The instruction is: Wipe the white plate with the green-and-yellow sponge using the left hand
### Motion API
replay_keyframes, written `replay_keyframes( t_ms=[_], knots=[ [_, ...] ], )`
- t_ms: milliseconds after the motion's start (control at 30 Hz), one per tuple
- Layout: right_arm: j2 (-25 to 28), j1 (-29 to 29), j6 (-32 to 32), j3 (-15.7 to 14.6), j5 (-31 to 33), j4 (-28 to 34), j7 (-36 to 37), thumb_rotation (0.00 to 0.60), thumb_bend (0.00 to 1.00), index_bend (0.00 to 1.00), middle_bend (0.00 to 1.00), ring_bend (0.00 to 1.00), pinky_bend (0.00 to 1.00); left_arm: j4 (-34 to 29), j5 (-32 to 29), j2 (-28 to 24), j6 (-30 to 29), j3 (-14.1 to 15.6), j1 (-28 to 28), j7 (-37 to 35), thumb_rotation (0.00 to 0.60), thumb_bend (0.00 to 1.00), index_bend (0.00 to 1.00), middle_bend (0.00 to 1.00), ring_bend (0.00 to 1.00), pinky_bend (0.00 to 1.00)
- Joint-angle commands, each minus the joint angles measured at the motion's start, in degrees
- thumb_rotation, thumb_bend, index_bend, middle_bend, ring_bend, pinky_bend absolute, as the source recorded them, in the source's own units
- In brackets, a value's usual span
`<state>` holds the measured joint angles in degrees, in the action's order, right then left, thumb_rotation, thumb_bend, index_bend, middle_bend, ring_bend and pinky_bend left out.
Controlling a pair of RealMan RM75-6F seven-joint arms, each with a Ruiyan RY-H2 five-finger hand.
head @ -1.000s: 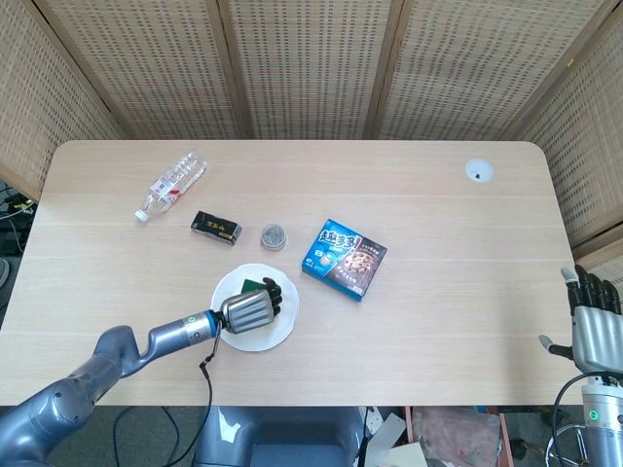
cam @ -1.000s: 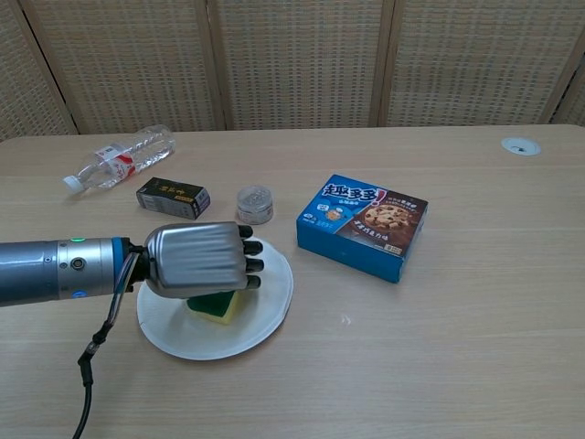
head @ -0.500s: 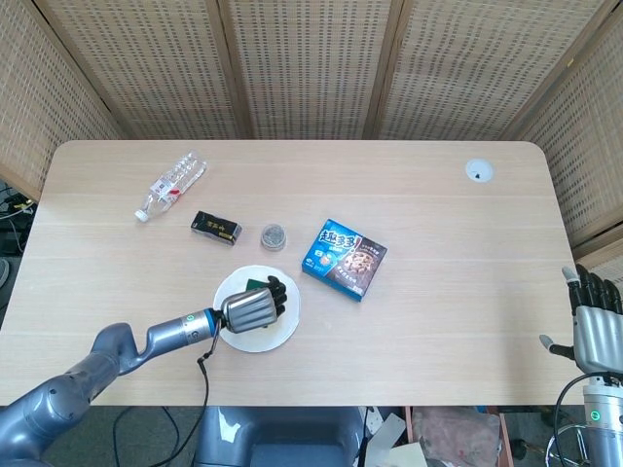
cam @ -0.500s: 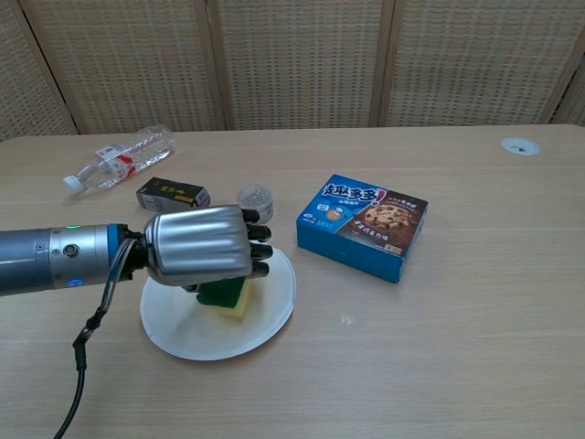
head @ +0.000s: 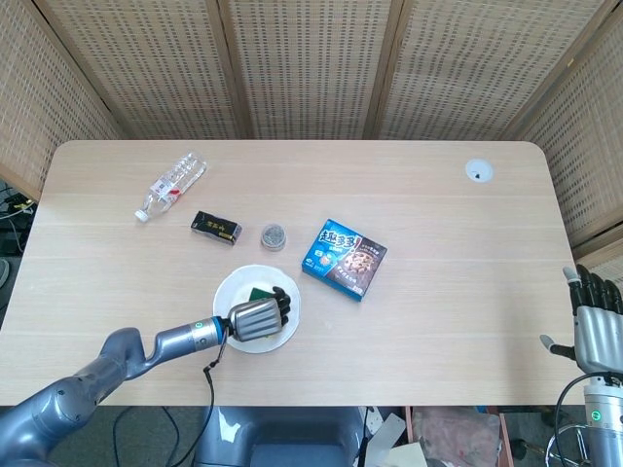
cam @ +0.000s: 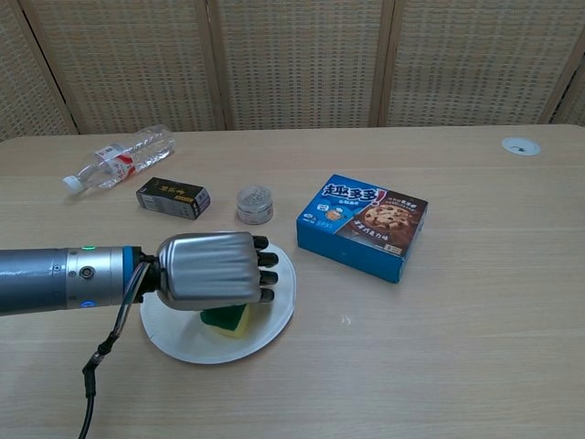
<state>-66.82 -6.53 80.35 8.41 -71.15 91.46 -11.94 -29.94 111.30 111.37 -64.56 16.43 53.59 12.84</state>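
Note:
The white plate lies near the table's front edge, left of centre. My left hand is over the plate, palm down, and grips the green-and-yellow sponge, which it presses onto the plate. Only the sponge's green top and yellow edge show under the fingers. My right hand hangs off the table's right edge, fingers apart, holding nothing; the chest view does not show it.
A blue cookie box sits right of the plate. Behind the plate are a small round tin, a black box and a lying water bottle. A white disc sits far right.
My left hand has slid the sponge across the plate, first away from me and then back toward the table's front edge and slightly right. The right hand has not moved.

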Motion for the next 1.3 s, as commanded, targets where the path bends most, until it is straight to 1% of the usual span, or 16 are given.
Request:
replay_keyframes(
  t_ms=[33,233,500,600,800,1100,1300],
  knots=[
    [0.0,0.0,0.0,0.0,0.0,0.0,0.0,0.600,0.00,0.00,0.00,0.00,0.00,0.9,0.3,0.5,0.2,0.4,-0.2,-0.2,0.600,0.28,0.69,0.52,0.31,0.38],
    [0.1,0.0,0.0,0.0,-0.1,0.1,0.1,0.600,0.00,0.00,0.00,0.00,0.00,1.7,0.2,0.4,-1.2,0.1,-0.5,-0.7,0.600,0.28,0.69,0.52,0.31,0.38],
    [0.2,0.1,0.2,-0.1,-0.4,0.4,0.2,0.600,0.00,0.00,0.00,0.00,0.00,0.3,-1.1,-1.4,-4.6,-2.2,-0.1,-1.0,0.600,0.28,0.69,0.52,0.31,0.38],
    [0.2,0.1,0.3,-0.2,-0.5,0.5,0.1,0.600,0.00,0.00,0.00,0.00,0.00,-0.3,-1.4,-2.5,-4.4,-2.5,0.1,-0.3,0.600,0.28,0.69,0.52,0.31,0.38],
    [0.3,0.1,0.4,-0.2,-0.7,0.6,0.0,0.600,0.00,0.00,0.00,0.00,0.00,-0.2,-0.7,-3.0,-3.2,-1.8,-0.1,3.2,0.600,0.28,0.69,0.52,0.31,0.38],
    [0.2,0.1,0.3,-0.2,-0.5,0.5,0.0,0.600,0.00,0.00,0.00,0.00,0.00,0.9,-1.8,-1.0,-1.9,-2.8,-1.9,10.9,0.600,0.28,0.69,0.53,0.32,0.38],
    [0.2,0.1,0.2,-0.2,-0.5,0.5,0.0,0.600,0.00,0.00,0.00,0.00,0.00,1.7,-1.8,0.1,-1.0,-2.5,-2.9,13.0,0.600,0.28,0.70,0.53,0.32,0.38]
  ],
)
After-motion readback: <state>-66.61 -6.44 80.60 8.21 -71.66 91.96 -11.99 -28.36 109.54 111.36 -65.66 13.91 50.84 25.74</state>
